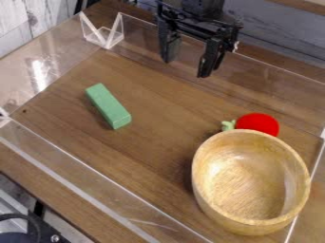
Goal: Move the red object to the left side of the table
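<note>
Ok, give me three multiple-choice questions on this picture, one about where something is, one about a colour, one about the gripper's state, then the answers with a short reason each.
1. Where does the small round red toy fruit lie?
A. inside the wooden bowl
B. just beyond the bowl's far rim
C. beside the green block

2. What colour is the long rectangular block?
A. green
B. blue
C. yellow

3. How is the black gripper?
A. shut on the fruit
B. shut on nothing
C. open, holding nothing

Answers: 1 B, the fruit sits on the brown wood-grain table against the outside of the round wooden bowl. 2 A, it is plainly green. 3 C, its fingers stand apart above the far side of the table.
</note>
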Tool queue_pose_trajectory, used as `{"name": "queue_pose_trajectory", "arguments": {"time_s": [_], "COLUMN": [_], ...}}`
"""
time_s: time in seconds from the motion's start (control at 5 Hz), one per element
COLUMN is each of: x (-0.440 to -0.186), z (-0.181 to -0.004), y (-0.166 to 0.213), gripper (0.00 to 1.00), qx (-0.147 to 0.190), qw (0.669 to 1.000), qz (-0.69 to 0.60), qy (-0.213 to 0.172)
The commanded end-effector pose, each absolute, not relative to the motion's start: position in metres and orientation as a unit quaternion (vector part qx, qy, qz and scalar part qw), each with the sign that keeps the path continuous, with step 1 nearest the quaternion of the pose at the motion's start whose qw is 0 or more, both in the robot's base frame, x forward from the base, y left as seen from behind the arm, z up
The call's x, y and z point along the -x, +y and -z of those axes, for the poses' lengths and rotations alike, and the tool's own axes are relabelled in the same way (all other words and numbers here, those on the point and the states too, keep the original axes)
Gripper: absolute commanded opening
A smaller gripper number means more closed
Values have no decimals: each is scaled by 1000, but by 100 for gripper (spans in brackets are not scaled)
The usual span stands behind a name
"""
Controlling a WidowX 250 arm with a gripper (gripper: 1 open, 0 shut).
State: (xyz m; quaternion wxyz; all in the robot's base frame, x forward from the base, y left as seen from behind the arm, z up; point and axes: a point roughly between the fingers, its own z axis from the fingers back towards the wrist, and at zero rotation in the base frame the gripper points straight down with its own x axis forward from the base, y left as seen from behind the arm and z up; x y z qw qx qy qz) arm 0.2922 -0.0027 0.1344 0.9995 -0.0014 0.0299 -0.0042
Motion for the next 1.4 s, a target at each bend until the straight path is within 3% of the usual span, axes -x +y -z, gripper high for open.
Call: {"name": "queue_pose_trajectory", "arguments": {"time_s": [0.0,0.4,0.8,1.2], "x": [-294,-304,-314,-321], "z": [-119,-91,-89,-85], "y": [-23,-50,-92,-95], "gripper": [100,100,100,100], "qx": [1,-14,-36,-51], "qw": [999,977,927,899], "qz": [33,211,374,435], "qy": [38,27,14,14]}}
